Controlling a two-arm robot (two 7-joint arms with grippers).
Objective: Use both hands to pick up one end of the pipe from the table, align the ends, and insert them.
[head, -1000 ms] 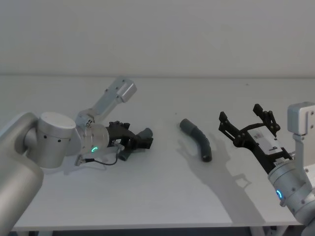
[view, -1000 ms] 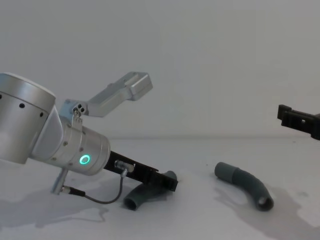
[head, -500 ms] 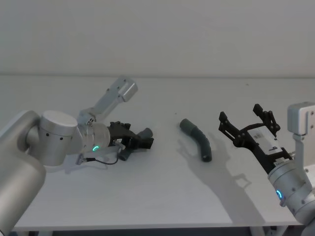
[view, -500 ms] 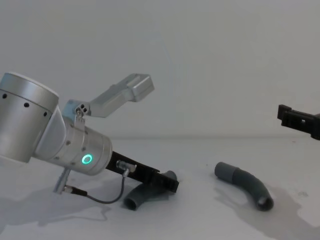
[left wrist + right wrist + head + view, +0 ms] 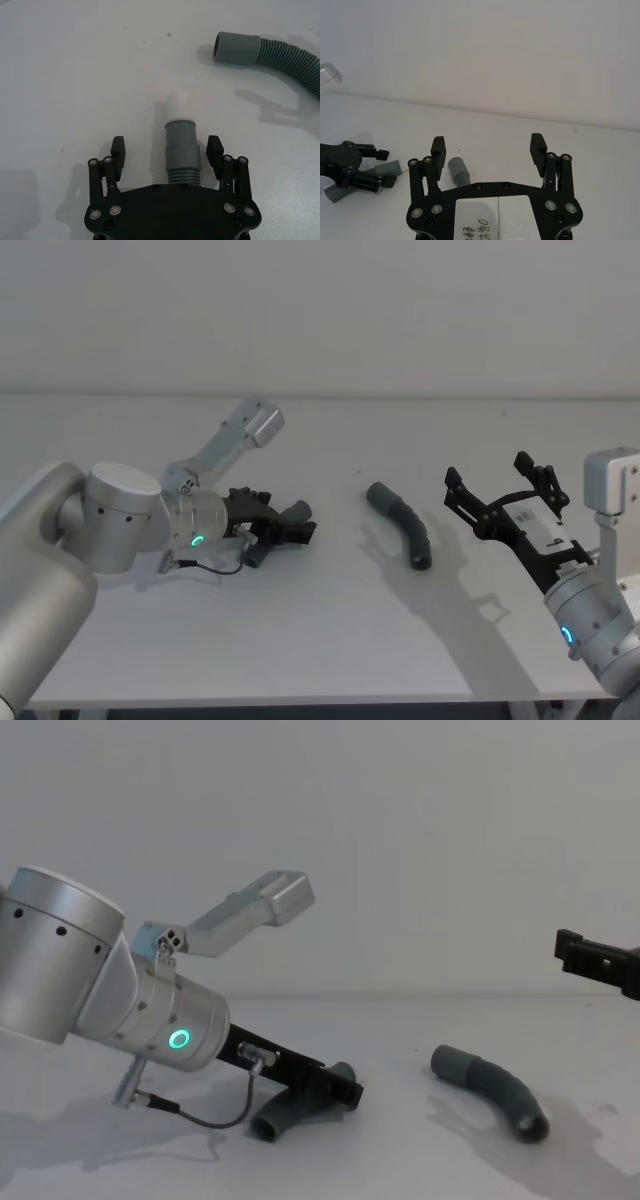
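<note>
Left gripper (image 5: 166,144): stood spread wide astride narrower pipe piece (image 5: 182,150), pads clear on both sides.
Piece axis: ran along the reach, pale tip (image 5: 181,102) forward, flat on table (image 5: 330,640).
Right gripper (image 5: 490,478): hung wide, empty; collared piece (image 5: 400,520) lay nearer it, toward centre.

The left hand (image 5: 288,528) is sitting low, its arm stretched forward, fingers spread apart; the right hand (image 5: 490,480) is hovering raised, fingers wide.
</note>
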